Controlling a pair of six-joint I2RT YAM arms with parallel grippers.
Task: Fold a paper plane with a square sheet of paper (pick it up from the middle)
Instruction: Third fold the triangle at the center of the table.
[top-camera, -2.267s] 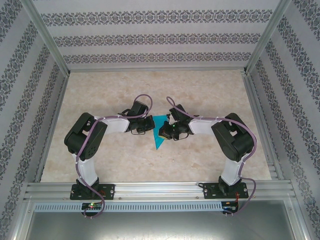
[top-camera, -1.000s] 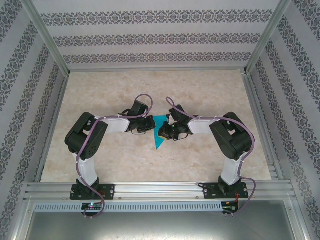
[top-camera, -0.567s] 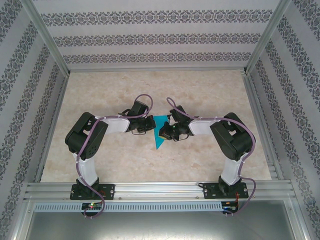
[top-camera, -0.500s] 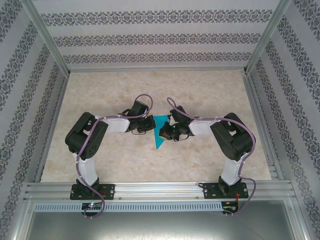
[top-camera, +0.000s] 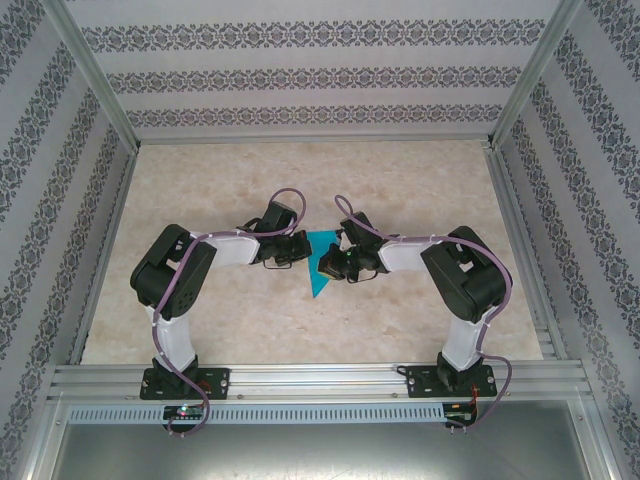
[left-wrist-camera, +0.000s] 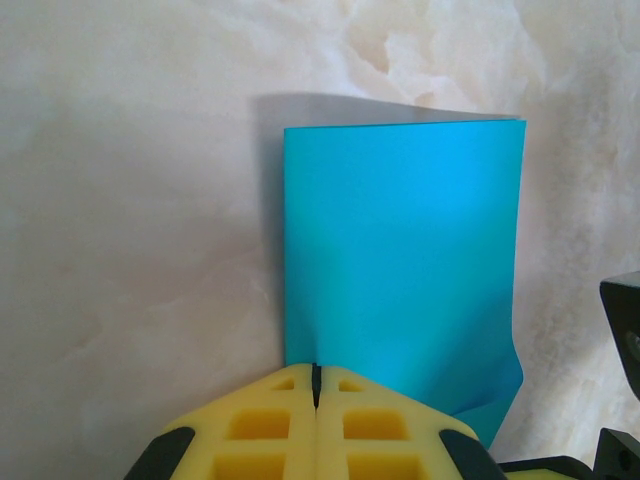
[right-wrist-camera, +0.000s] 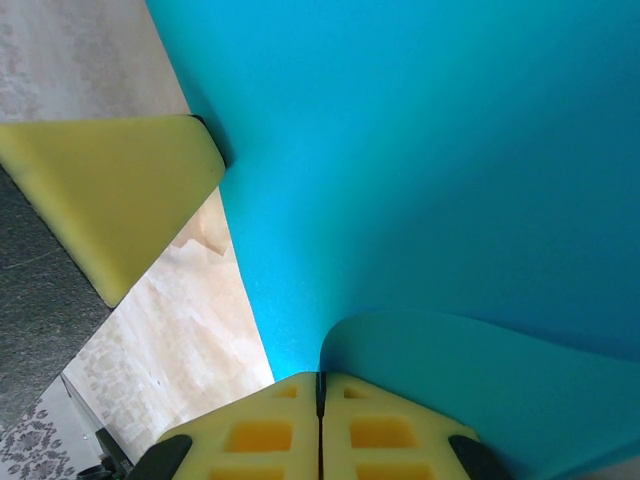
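Observation:
The teal-blue square sheet of paper is folded and held up between my two arms at the table's middle, its pointed end toward the near edge. My left gripper is at its left side. In the left wrist view the paper is a tall rectangle, and the left gripper is shut on its lower left edge. In the right wrist view my right gripper is shut on a curled flap of the paper. The right gripper meets the paper from the right.
The marble-patterned table is walled by patterned panels at the back and sides, with an aluminium rail along the near edge. A yellow finger of the left gripper sits close at the upper left of the right wrist view.

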